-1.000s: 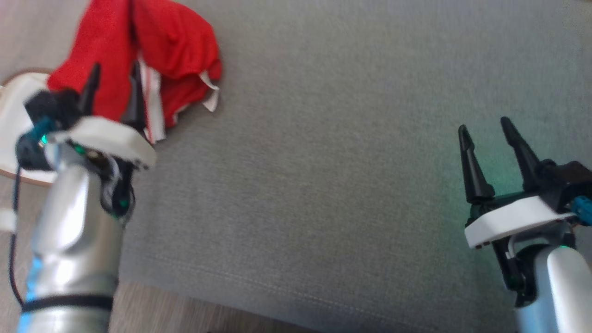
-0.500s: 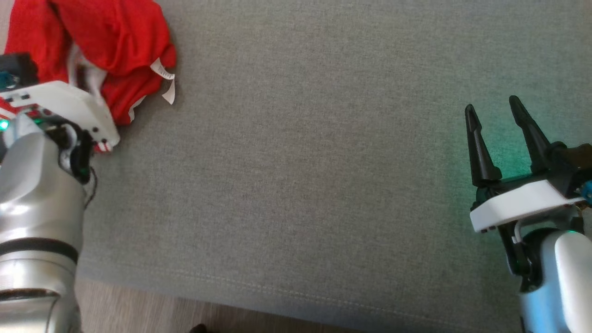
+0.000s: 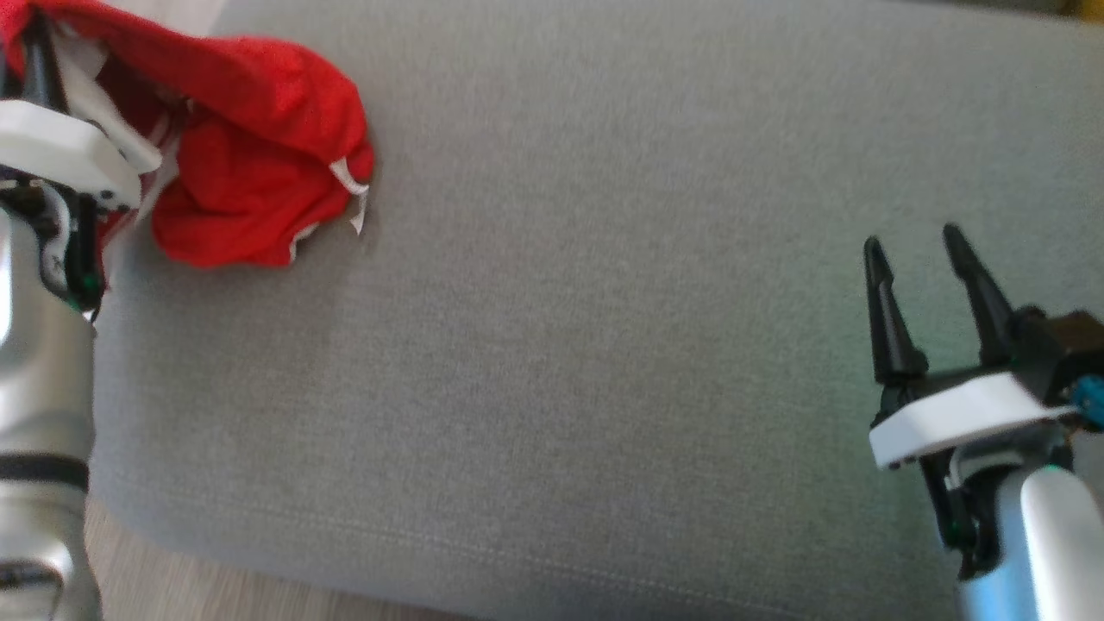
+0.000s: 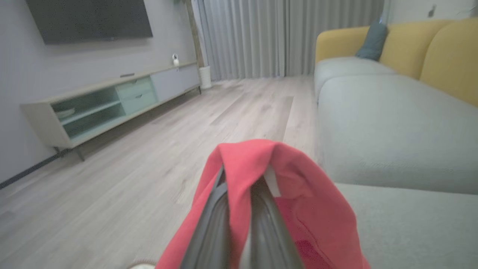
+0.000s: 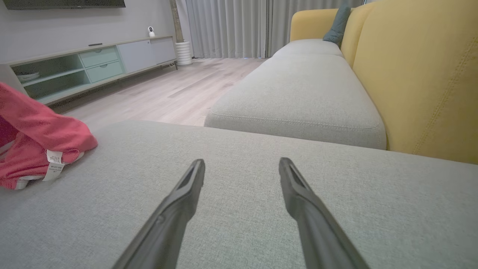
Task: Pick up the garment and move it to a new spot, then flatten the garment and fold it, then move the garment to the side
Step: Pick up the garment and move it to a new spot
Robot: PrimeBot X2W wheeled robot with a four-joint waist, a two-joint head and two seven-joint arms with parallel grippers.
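Observation:
The garment (image 3: 259,164) is red with white trim and a white label, bunched at the far left of the grey sofa seat (image 3: 604,345). One end of it is lifted and draped over my left gripper (image 3: 34,52), which is shut on the cloth. In the left wrist view the red garment (image 4: 310,186) wraps the closed left gripper (image 4: 242,179). My right gripper (image 3: 912,239) hovers open over the right of the seat, holding nothing. The right wrist view has the right gripper (image 5: 242,161) spread wide, and the garment (image 5: 37,145) lies far to its left.
The seat's front edge (image 3: 431,552) drops to a pale wooden floor (image 4: 149,149). Yellow backrests (image 5: 422,74) stand to the right, with a teal cushion (image 5: 338,22) further along the sofa. A low TV console (image 4: 104,101) lines the far wall.
My left gripper has gone from open to shut on the red garment, and part of the cloth is now raised. The camera has shifted. The right gripper stays open.

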